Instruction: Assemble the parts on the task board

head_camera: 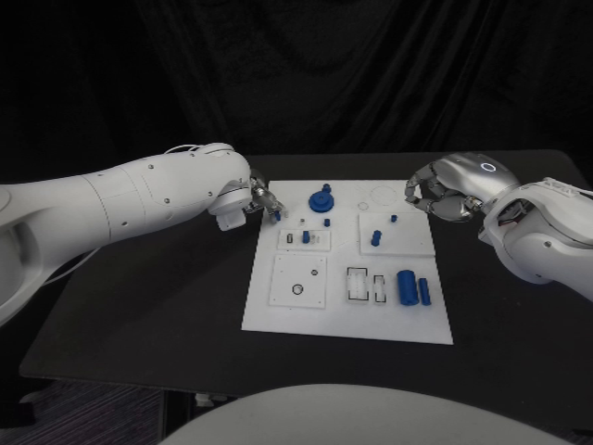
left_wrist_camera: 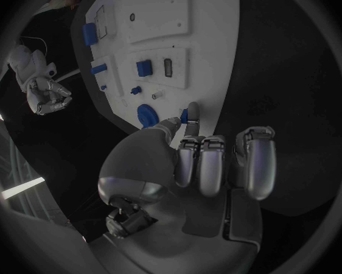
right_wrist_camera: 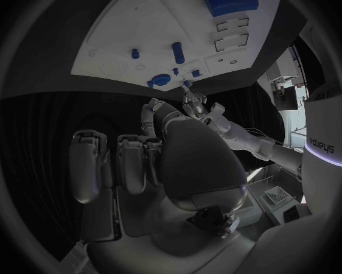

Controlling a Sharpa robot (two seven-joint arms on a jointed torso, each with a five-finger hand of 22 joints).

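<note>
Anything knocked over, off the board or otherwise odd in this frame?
Nothing stands out. The blue parts all sit on the task board, none off it. The left hand pinches a small blue piece at the board's corner.

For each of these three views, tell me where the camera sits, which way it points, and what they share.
Head view: on the robot's head, facing down at the task board; both white arms enter.
Left wrist view: behind the left hand, facing the board's edge; it pinches a small blue part.
Right wrist view: behind the right hand, curled, facing the board across the table.
Shared: the round blue part shows in all three.
</note>
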